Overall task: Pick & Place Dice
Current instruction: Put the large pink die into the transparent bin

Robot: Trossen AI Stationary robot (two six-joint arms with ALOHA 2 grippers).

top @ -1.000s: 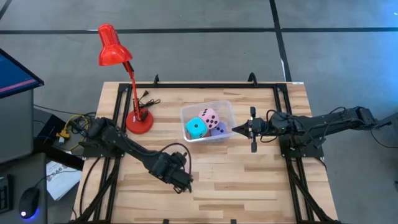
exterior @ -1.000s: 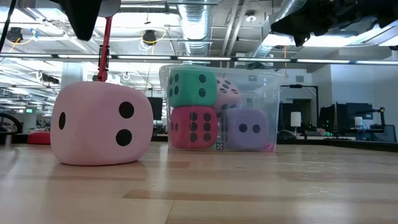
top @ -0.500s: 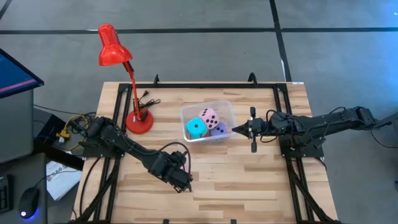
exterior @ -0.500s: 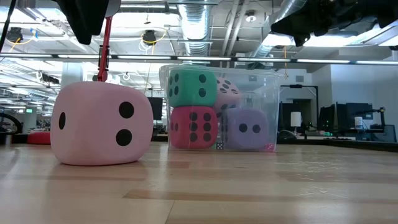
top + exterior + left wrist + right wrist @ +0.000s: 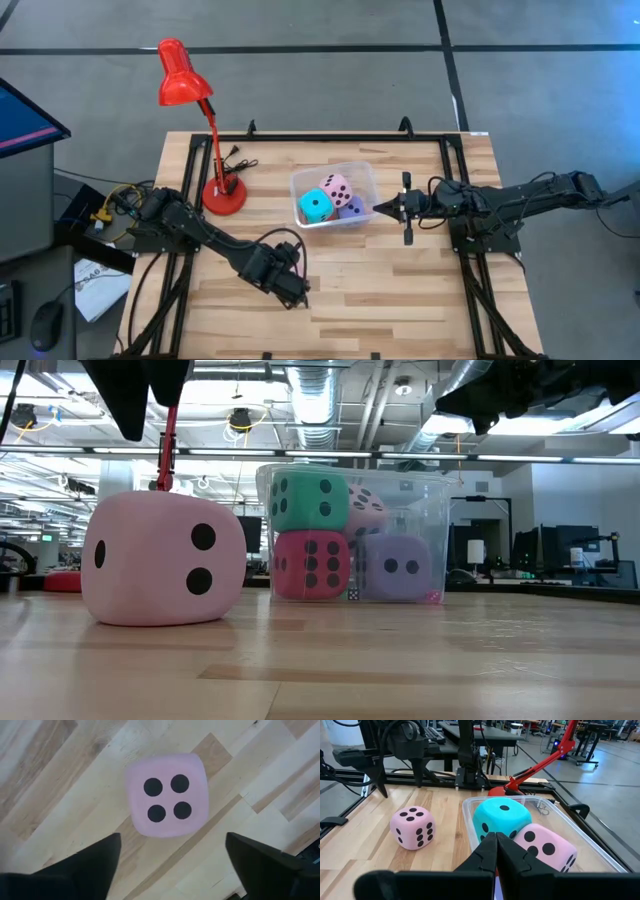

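My left gripper (image 5: 170,857) hangs spread wide over the pink die (image 5: 166,795), apparently not touching; my right gripper (image 5: 380,209), pinched together, waits at the bin's (image 5: 362,172) three o'clock.

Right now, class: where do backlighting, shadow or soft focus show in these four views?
Low view: bright ceiling lights silhouette the arms; the pink die looks slightly soft. Left wrist view: the left gripper fingers are dark, blurred shapes, with faint shadow beside the die. Right wrist view: the right gripper is blurred; the cyan die sharp.
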